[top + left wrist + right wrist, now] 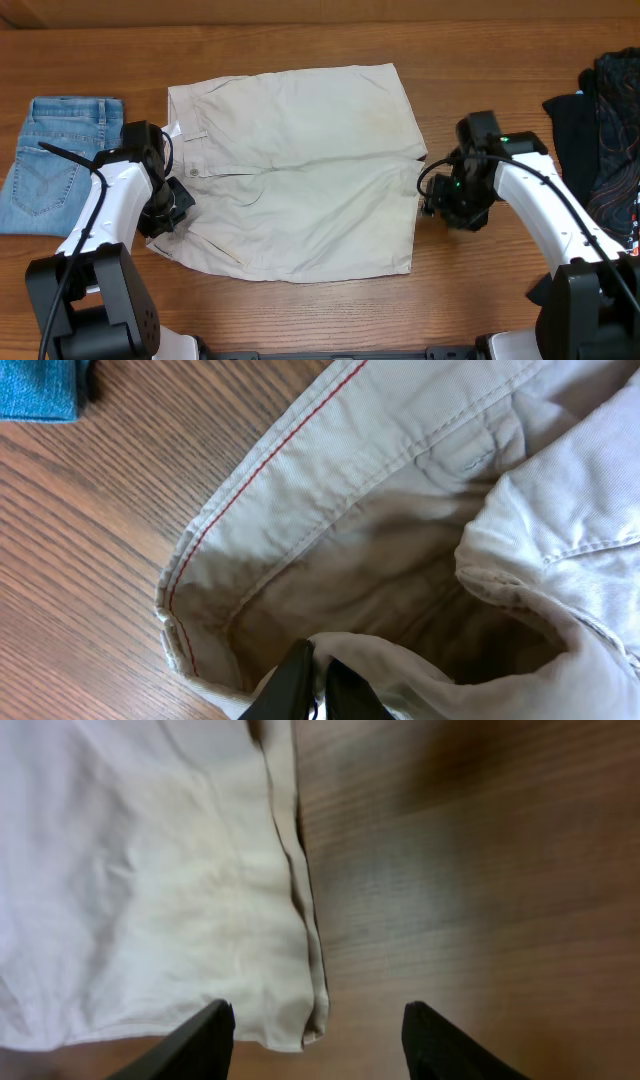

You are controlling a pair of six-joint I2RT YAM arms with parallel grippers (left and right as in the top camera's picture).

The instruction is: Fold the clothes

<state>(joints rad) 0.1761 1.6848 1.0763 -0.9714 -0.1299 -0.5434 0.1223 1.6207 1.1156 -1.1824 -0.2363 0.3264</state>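
Beige shorts [300,170] lie spread flat on the worktop [300,40] — no fold made yet, I'd say. The left end effector [318,685] is pinched shut on the waistband [300,470]; the right end effector [318,1020] stands open, empty, by the leg hem [300,920].

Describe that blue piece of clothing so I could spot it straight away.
On the wooden table, the large pale beige shorts lie spread in the middle. Beyond their waistband end, on the left side, lies a smaller denim piece. It is the only blue thing; the heap at the opposite side is dark.
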